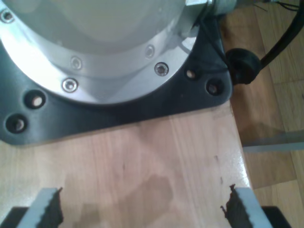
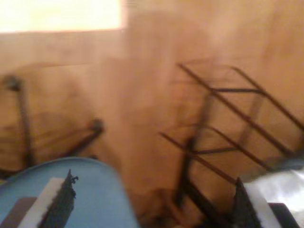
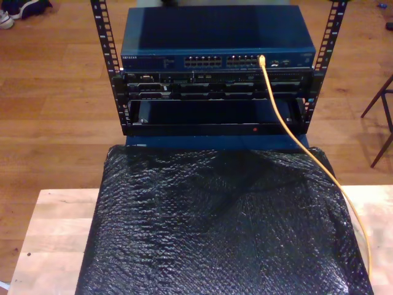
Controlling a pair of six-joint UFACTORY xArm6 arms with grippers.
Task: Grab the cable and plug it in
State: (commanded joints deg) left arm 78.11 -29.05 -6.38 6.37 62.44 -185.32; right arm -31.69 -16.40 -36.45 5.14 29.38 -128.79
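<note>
First wrist view: jaws of my first gripper (image 1: 142,209) spread wide, empty, over bare wooden tabletop (image 1: 156,161) beside a metal arm base (image 1: 95,42).

Second wrist view: my second gripper (image 2: 152,204) likewise wide apart, empty, above blurred floor.

Exterior view: cable (image 3: 288,123) plugged into the blue switch (image 3: 215,46), trailing near along the exterior view's right of the black mat (image 3: 221,227).

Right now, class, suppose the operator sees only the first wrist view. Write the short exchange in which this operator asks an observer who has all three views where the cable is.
Operator: I see my first gripper open over the wooden table. Where is the cable?
Observer: The cable shows in the exterior view, with one end seated in a port of the blue switch.
Operator: Where does it run from there?
Observer: Down across the rack, then along the black mat near the exterior view's right edge.
</note>
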